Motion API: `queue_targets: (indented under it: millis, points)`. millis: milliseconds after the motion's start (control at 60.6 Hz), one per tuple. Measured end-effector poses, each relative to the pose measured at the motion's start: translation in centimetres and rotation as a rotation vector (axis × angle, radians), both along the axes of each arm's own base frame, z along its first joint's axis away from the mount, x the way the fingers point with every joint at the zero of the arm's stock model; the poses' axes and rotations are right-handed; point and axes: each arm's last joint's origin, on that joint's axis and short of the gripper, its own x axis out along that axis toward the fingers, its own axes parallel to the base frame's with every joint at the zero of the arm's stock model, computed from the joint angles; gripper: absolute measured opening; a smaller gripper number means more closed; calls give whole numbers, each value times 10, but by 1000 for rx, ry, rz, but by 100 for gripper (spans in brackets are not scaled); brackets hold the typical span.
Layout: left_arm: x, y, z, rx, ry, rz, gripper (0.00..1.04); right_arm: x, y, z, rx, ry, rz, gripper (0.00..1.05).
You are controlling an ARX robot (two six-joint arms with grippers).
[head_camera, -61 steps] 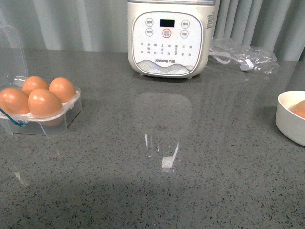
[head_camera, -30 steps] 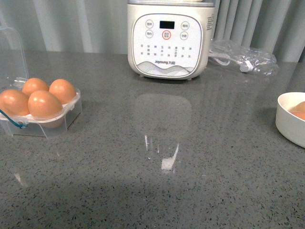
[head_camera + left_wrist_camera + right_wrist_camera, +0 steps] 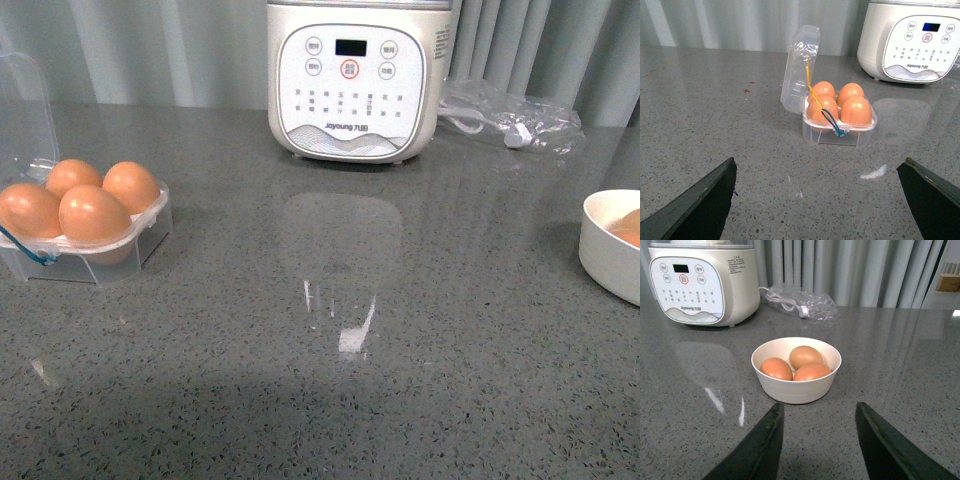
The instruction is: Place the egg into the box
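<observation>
Grey speckled countertop (image 3: pixel 420 390) filled the scene, backed by pale pleated curtains (image 3: pixel 150 50). A white Joyoung cooker (image 3: pixel 350 85) stood at the far edge in the middle, its control panel facing the robot, and a crumpled plastic bag (image 3: pixel 512 118) holding a white cable lay just beside it on the right.

Far to the left sat the box (image 3: pixel 140 238), its clear lid (image 3: pixel 799 65) swung open and standing nearly upright at the left side of the cells. All four cells were filled: four brown eggs (image 3: pixel 856 110) stood on end, long axes close to vertical, tops rising above the rim, packed two by two and almost touching. A thin band (image 3: pixel 832 124), yellow up the lid and blue at the front, ran over the egg nearest the hinge.

Well apart, at the right edge, was a round white bowl (image 3: pixel 796 389) holding three more brown eggs (image 3: pixel 776 368), lying on their sides against one another.

Seen from the left wrist, the left gripper (image 3: pixel 817 165) had its dark fingers spread wide, with nothing between them, short of the box. The right gripper (image 3: pixel 820 407) was likewise parted and empty, short of the bowl.
</observation>
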Motion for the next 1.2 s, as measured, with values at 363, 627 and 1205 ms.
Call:
queue_targets:
  millis: [363, 627, 1205]
  points:
    - [0, 0, 0, 0, 0, 0, 98, 0, 0, 0, 1, 0, 0, 97]
    - [0, 0, 0, 0, 0, 0, 98, 0, 0, 0, 2, 0, 0, 98]
    - [11, 4, 19, 22, 431, 287, 98, 0, 0, 0, 2, 0, 0, 98]
